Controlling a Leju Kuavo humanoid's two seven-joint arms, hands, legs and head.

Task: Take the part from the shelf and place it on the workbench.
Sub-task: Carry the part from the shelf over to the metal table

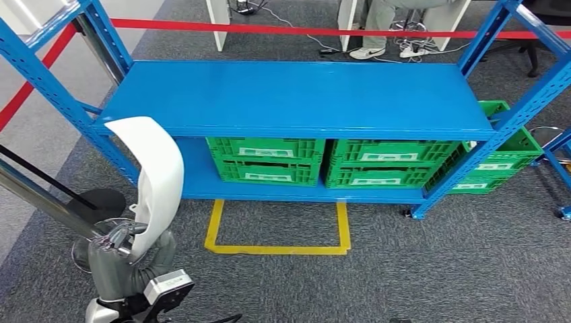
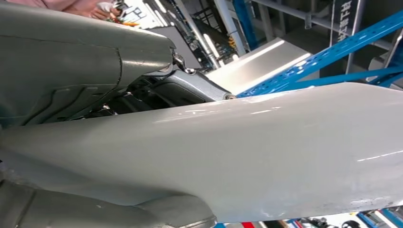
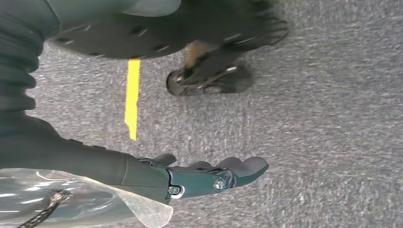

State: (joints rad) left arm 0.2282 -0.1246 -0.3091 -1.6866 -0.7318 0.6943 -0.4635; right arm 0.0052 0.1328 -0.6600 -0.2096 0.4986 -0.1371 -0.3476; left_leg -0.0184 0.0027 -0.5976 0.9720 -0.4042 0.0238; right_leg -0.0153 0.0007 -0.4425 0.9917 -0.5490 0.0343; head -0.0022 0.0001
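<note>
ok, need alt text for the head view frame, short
The left robot hand holds a curved white part upright in front of a blue metal shelf, whose lower level carries green crates. A yellow tape outline marks the grey carpet below.

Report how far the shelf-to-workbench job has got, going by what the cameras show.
Done: the white curved part is off the blue shelf, whose top board is bare. In hand: the left hand grips the part at its lower end and holds it upright in front of the shelf; the right hand hangs over the carpet, holding nothing. Left: carrying the part to the workbench and setting it down.
</note>
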